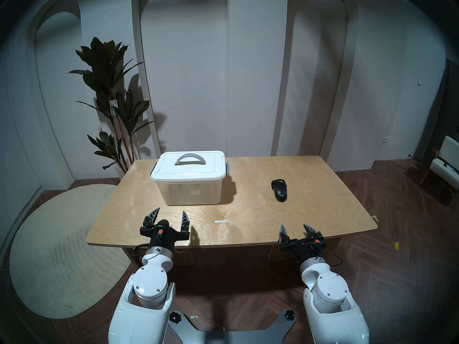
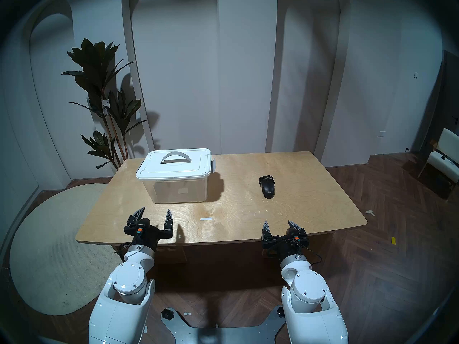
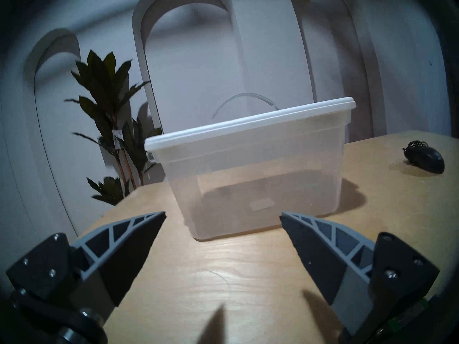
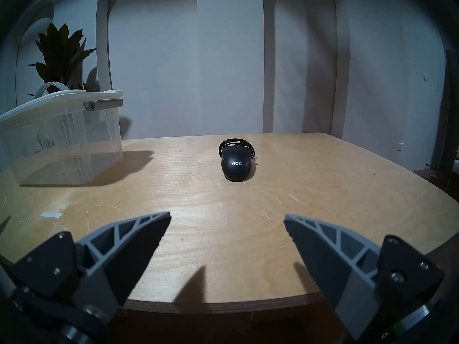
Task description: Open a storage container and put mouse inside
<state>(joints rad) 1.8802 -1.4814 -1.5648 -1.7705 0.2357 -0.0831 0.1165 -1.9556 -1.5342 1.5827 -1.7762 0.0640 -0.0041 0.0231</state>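
Observation:
A clear storage container [image 1: 192,189] stands at the table's far left, its white lid [image 1: 188,168] on and the arched grey handle standing up. The black mouse [image 1: 280,191], lettered AOC with its cable bundled behind it, lies on the table to the right, apart from the container. My left gripper [image 1: 170,213] is open and empty just short of the container's front wall [image 3: 255,177]. Over the near table edge my right gripper [image 1: 294,227] is open and empty, with the mouse [image 4: 236,163] straight ahead of it.
A wooden table [image 1: 248,217] carries a small white strip [image 1: 220,221] near its front middle. A tall potted plant [image 1: 111,92] stands behind the table's left corner. A pale round rug [image 1: 62,249] lies on the floor left, a chair [image 1: 447,162] far right.

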